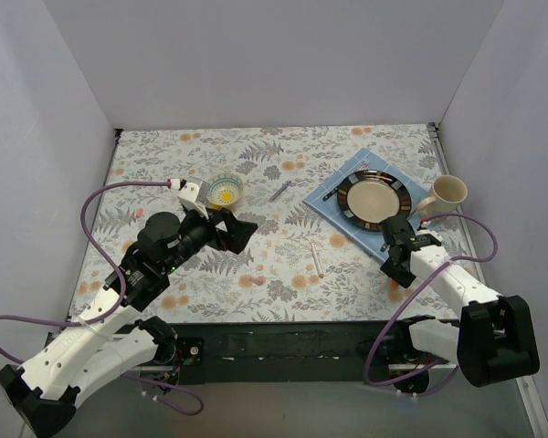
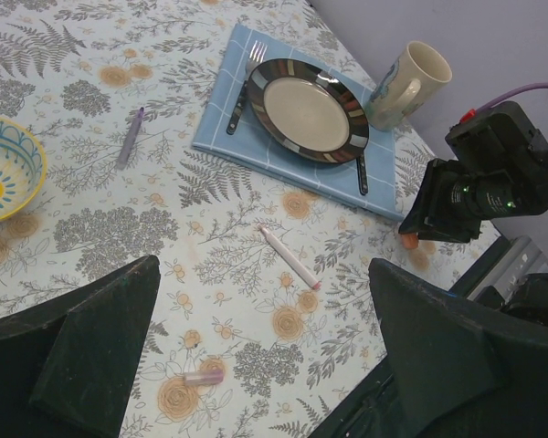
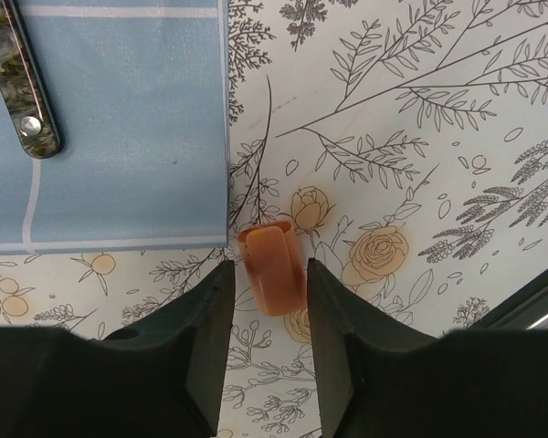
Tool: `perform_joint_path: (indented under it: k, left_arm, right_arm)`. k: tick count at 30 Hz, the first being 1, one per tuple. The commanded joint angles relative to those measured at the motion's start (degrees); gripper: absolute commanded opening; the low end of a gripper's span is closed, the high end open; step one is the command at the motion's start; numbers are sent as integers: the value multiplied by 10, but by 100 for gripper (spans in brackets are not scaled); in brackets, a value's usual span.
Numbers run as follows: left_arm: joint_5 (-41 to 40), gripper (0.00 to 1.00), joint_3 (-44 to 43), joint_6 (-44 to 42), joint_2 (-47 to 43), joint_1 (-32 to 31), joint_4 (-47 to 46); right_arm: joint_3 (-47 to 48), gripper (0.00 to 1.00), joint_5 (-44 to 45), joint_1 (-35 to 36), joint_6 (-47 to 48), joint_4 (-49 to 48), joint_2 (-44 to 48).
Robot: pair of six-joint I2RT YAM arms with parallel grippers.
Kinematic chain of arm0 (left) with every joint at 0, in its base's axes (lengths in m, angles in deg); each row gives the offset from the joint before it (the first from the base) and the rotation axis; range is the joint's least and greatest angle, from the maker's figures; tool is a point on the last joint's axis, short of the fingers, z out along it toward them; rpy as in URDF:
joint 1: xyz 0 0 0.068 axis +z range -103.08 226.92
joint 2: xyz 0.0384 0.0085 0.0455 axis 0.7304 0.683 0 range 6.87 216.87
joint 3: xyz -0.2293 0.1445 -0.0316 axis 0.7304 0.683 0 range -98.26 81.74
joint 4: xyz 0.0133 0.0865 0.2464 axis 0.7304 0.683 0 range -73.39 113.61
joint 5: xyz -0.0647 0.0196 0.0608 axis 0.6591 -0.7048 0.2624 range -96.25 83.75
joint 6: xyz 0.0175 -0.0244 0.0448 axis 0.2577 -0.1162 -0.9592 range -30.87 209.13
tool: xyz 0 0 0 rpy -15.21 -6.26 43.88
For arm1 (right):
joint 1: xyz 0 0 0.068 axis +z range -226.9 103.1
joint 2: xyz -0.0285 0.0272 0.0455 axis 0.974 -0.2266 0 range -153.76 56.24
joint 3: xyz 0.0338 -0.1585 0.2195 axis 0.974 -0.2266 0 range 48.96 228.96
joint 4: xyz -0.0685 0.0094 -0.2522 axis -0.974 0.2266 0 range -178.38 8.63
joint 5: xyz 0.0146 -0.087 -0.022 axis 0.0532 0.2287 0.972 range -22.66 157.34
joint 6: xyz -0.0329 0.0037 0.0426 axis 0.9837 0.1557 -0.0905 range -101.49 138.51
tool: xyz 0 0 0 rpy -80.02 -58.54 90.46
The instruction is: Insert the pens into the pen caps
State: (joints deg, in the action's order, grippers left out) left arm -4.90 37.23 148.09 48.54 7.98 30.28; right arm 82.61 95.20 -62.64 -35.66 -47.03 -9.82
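Observation:
An orange pen cap lies on the floral cloth just off the blue mat's corner. My right gripper is low over it, its fingers narrowly open on either side of the cap. It also shows in the top view. A white pen lies mid-table, also in the left wrist view. A purple-grey pen lies further back. A small purplish cap lies near the front edge. My left gripper hangs above the table, wide open and empty.
A blue mat carries a dark-rimmed plate, with a fork and a knife beside it. A cream mug stands at the right. A yellow-and-blue bowl stands behind the left gripper. White walls enclose the table.

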Motion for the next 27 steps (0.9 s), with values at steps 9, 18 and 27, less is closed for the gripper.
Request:
perform_joint_path:
  k: [9,18,27]
  left_arm:
    - [18,98,-4,-7,-11,3,-9]
    - [14,98,4,-17,-22,3,-15]
    - [-55,98,7,-17,-6,3,-6]
  right_arm:
    - [-19,22,-52,-1,73,-57,-21]
    - [0,18,-153,117,212,-148,15]
    - [69,24,-136,230,342,-192,-100]
